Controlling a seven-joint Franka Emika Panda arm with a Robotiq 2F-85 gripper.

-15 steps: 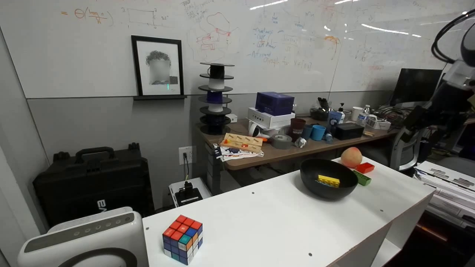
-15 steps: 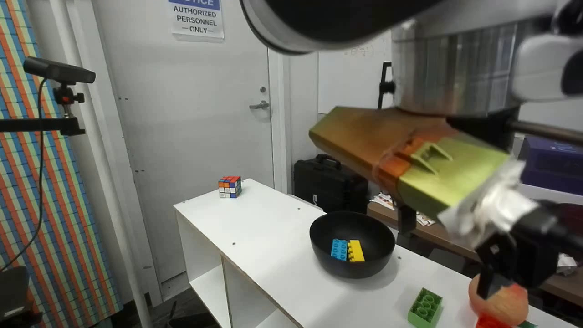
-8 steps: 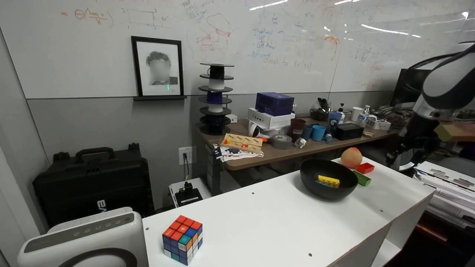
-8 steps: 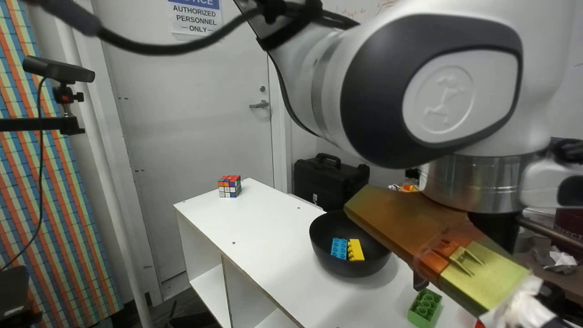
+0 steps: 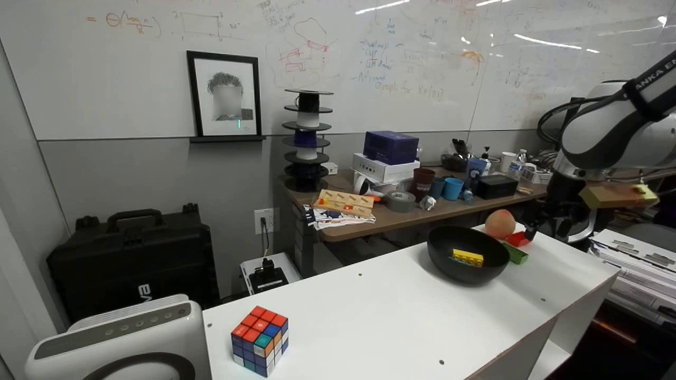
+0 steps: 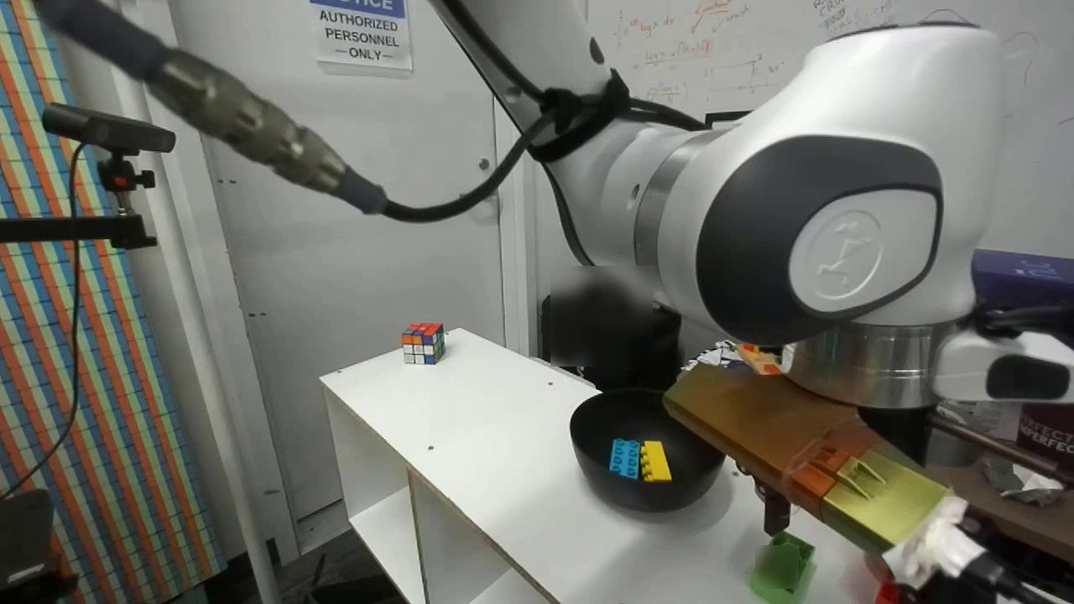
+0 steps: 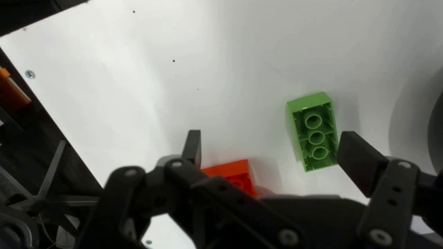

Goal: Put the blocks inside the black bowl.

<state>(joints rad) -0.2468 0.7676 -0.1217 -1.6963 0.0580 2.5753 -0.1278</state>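
The black bowl [image 5: 465, 273] stands on the white shelf top and also shows in an exterior view [image 6: 597, 474]. A yellow block [image 6: 657, 461] and a flat blue block [image 6: 623, 459] lie side by side inside it. A red block [image 7: 238, 171] and a green block [image 7: 313, 133] lie on the shelf top outside the bowl, hollow sides up in the wrist view. My gripper [image 7: 273, 148] is open and empty above these two blocks, its left finger arm partly covering the red one. In an exterior view the gripper [image 5: 546, 232] is low beside the red block [image 5: 516, 239].
A peach-orange ball [image 5: 500, 224] sits beside the red block. A Rubik's cube [image 5: 260, 340] stands at the far end of the white shelf top [image 5: 369, 322]. A cluttered desk [image 5: 348, 232] runs behind the shelf.
My gripper has come down and closer to the bowl, over the red and green blocks. The bowl and the blocks have not moved.
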